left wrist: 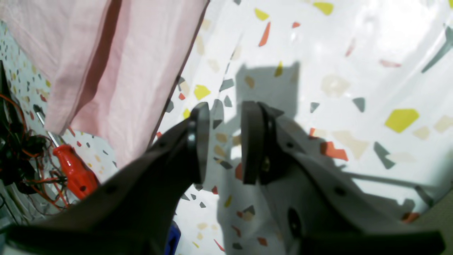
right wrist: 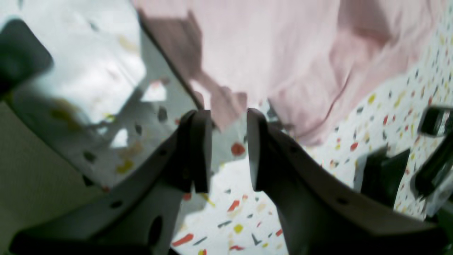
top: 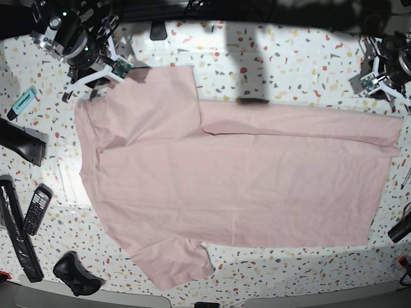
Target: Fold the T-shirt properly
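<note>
Across terrazzo tabletop (top: pixel 302 61) we see pink T-shirt (top: pixel 237 186) spread flat; left gripper (left wrist: pixel 224 141) and right gripper (right wrist: pixel 229 150) at far corners, jaws narrowly parted, holding nothing.

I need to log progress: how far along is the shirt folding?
Early. Done: the T-shirt lies spread plain side up on the table, with one long edge folded inward along the top. In hand: nothing; the left gripper and right gripper are open beside the cloth. Left: fold the other side and sleeve, then fold it lengthwise.

Workshop: screwdriver (left wrist: pixel 76 170), loose wires (left wrist: pixel 21 156), terrazzo table (top: pixel 289 64).
</note>
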Robot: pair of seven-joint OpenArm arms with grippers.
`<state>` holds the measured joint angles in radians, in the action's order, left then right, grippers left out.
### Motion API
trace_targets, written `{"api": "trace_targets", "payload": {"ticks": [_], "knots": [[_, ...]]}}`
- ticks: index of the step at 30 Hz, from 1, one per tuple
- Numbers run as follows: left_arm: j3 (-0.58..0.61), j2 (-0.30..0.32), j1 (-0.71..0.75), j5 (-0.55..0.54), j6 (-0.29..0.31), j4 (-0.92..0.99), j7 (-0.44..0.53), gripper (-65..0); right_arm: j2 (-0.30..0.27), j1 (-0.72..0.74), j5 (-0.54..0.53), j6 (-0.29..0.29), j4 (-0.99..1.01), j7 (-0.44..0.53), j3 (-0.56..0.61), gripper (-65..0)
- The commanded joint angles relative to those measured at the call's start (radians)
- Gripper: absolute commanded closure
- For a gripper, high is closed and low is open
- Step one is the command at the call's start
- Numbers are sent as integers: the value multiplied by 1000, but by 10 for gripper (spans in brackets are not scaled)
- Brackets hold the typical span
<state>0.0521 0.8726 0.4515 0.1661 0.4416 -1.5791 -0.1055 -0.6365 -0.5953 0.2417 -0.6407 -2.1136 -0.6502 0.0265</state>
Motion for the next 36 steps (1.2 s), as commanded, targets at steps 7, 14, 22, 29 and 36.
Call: {"api": "trace_targets", "payload": {"ticks": [7,14,22,29,36], "knots": [[-12,-1,-3,46,-113,-13,1,-147,-12,4,77,1,36,75,-2,-167],[-12,-13,-5,46,-113,-13,3,-146,-12,44,126,1,92,97,66,-167],[-12,-13,-5,46,-113,-13,0,-146,-18,158,126,2,148,19,209,-167],[-12,-13,-5,46,-113,-13,0,-146,-28,185,126,2,191,2,237,-167],[-12,-13,-5,46,-113,-13,1,-146,-28,203,125,5,226,7,237,-167]]}}
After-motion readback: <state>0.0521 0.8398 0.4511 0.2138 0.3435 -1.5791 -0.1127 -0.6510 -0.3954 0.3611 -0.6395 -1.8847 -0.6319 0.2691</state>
